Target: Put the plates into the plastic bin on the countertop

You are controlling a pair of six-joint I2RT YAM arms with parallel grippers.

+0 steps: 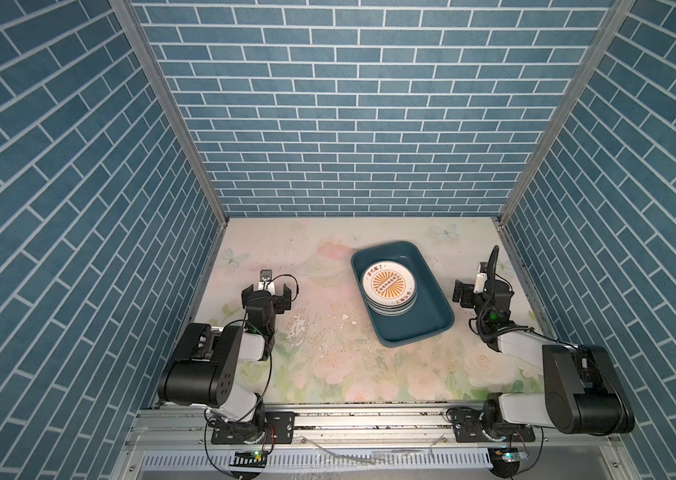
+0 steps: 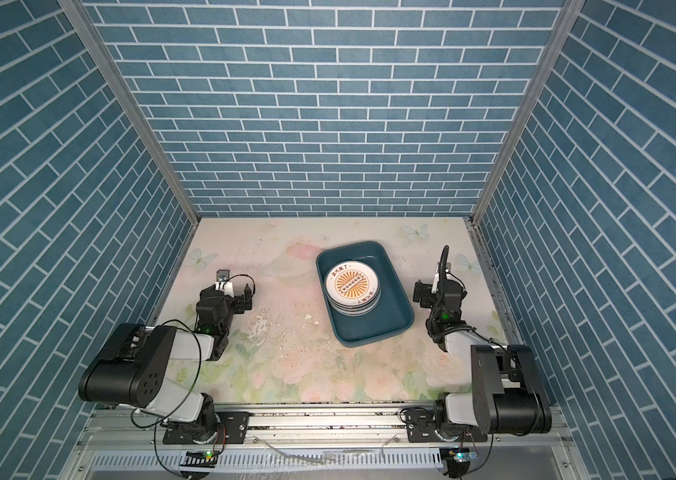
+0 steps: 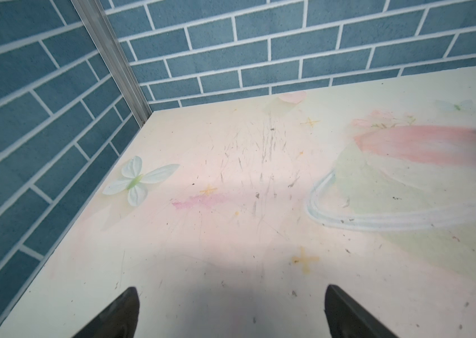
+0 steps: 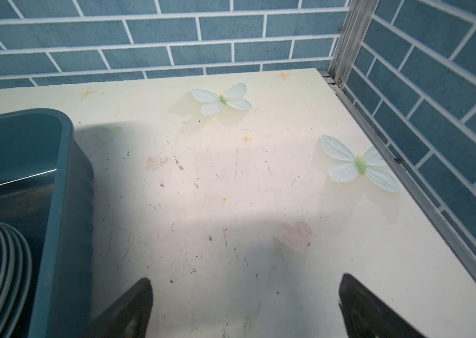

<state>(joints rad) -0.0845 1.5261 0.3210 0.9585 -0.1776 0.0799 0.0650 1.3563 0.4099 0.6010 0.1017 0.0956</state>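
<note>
The plates [image 1: 388,286] are stacked in the far half of the plastic bin [image 1: 413,322], right of centre on the countertop [image 1: 328,365]. The left gripper [image 3: 232,297] is well left of it, the right gripper [image 4: 245,292] near its right side

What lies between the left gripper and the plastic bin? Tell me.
Only bare, scuffed countertop lies between left gripper and plastic bin, shown in both top views.
</note>
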